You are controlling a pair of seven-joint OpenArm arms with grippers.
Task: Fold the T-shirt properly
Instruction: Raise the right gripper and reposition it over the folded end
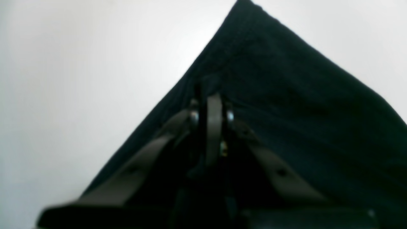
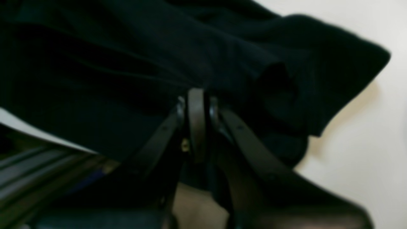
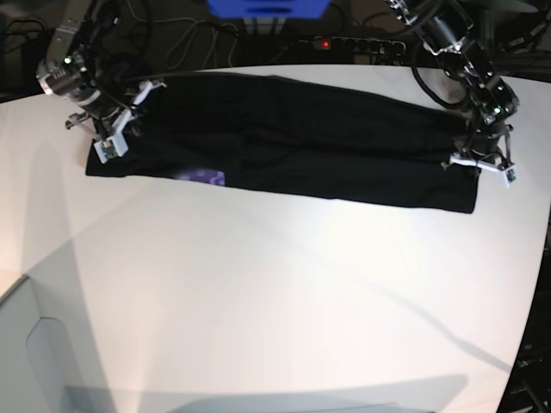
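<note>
The black T-shirt (image 3: pixel 284 142) lies as a long band across the far half of the white table (image 3: pixel 275 292), with a small purple patch of print (image 3: pixel 207 176) showing at its near edge. My left gripper (image 3: pixel 479 163) sits at the band's right end. In the left wrist view it (image 1: pixel 211 100) is shut, with a hemmed corner of the T-shirt (image 1: pixel 286 95) pinched at its tips. At the left end is my right gripper (image 3: pixel 116 138). The right wrist view shows this one (image 2: pixel 197 95) shut on bunched cloth of the T-shirt (image 2: pixel 159 47).
A power strip with a red light (image 3: pixel 325 41), cables and a blue object (image 3: pixel 267 7) sit beyond the table's far edge. The rounded right rim of the table (image 3: pixel 538 258) is close to my left arm. A pale grey shape (image 3: pixel 43 344) lies at the lower left.
</note>
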